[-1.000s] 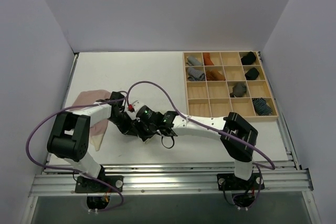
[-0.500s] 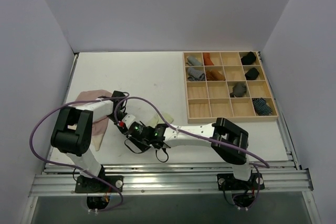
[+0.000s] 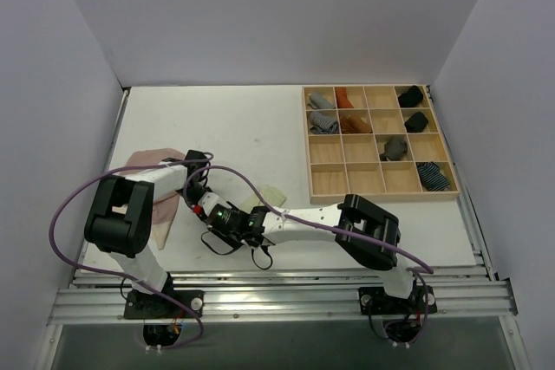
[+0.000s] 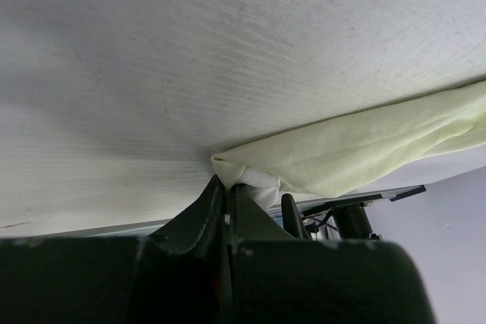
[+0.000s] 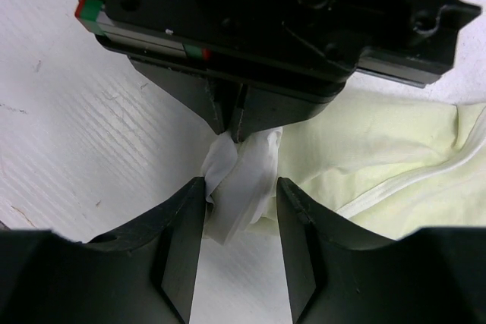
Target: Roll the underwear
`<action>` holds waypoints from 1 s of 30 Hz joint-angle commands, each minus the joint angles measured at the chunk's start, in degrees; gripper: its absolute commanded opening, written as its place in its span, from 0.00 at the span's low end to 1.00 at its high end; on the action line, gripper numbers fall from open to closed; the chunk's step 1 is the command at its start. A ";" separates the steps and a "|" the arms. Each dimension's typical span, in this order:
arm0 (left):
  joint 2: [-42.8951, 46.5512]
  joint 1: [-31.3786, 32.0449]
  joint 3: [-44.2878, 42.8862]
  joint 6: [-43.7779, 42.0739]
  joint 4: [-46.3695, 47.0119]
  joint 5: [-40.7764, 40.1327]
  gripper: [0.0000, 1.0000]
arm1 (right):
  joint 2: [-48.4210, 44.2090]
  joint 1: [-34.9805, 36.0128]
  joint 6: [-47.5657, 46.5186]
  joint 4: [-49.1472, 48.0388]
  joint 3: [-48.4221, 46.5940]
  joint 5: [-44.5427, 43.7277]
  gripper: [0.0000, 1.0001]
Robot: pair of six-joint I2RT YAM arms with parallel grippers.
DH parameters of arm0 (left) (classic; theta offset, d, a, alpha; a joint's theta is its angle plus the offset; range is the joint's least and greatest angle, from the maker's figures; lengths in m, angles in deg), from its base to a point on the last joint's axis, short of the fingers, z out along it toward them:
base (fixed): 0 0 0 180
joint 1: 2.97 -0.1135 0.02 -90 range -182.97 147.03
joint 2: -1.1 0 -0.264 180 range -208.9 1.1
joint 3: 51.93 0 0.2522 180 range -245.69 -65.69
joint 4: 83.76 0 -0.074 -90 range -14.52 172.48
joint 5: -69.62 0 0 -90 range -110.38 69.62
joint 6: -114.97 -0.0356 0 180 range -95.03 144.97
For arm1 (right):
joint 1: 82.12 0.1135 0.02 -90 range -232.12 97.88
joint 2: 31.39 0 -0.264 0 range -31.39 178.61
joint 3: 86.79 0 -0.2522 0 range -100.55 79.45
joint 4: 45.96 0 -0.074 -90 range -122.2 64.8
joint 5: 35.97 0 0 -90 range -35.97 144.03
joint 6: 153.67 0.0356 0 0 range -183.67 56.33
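The pale yellow-green underwear (image 3: pixel 270 194) lies on the white table near the front middle. My left gripper (image 3: pixel 205 197) is shut on a corner of it, seen close in the left wrist view (image 4: pixel 225 183), where the cloth (image 4: pixel 357 149) stretches away to the right. My right gripper (image 5: pixel 241 196) is open, its fingers (image 5: pixel 182 218) either side of a white fold (image 5: pixel 239 180) of the same underwear, just below the left gripper (image 5: pixel 231 128). In the top view the right gripper (image 3: pixel 214 210) sits against the left one. The dusty pink underwear (image 3: pixel 149 181) lies flat at the left, partly under the left arm.
A wooden compartment tray (image 3: pixel 306 140) stands at the right back, holding grey (image 3: pixel 323 119), rust (image 3: pixel 351 123), black (image 3: pixel 414 95) and blue-striped (image 3: pixel 432 177) rolls. Purple cables (image 3: pixel 65 205) loop over both arms. The metal rail (image 3: pixel 286 296) runs along the near edge.
The right gripper has come down and slightly nearer, the left gripper hardly moving. The yellow-green underwear has come into sight to the right of them.
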 commanded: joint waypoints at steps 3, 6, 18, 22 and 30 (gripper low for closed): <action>-0.73 0.16 -0.64 -0.26 -2.05 -1.54 0.02 | -0.31 0.30 -0.33 -0.32 -2.00 -0.74 0.38; -0.82 0.16 -0.73 -0.26 -2.22 -1.72 0.02 | -0.13 0.57 -0.06 -0.49 -1.82 -0.65 0.38; -1.96 0.16 -1.35 -0.44 -2.40 -1.89 0.02 | -0.04 0.92 -0.15 -1.46 -1.47 0.40 0.39; -2.14 0.16 -1.17 -0.26 -2.48 -1.54 0.02 | 1.18 1.01 0.29 -1.55 -1.03 -0.03 0.39; -1.79 -0.02 -2.22 -0.17 -4.07 -1.54 0.02 | 2.86 0.74 1.34 -2.08 0.55 -2.41 0.32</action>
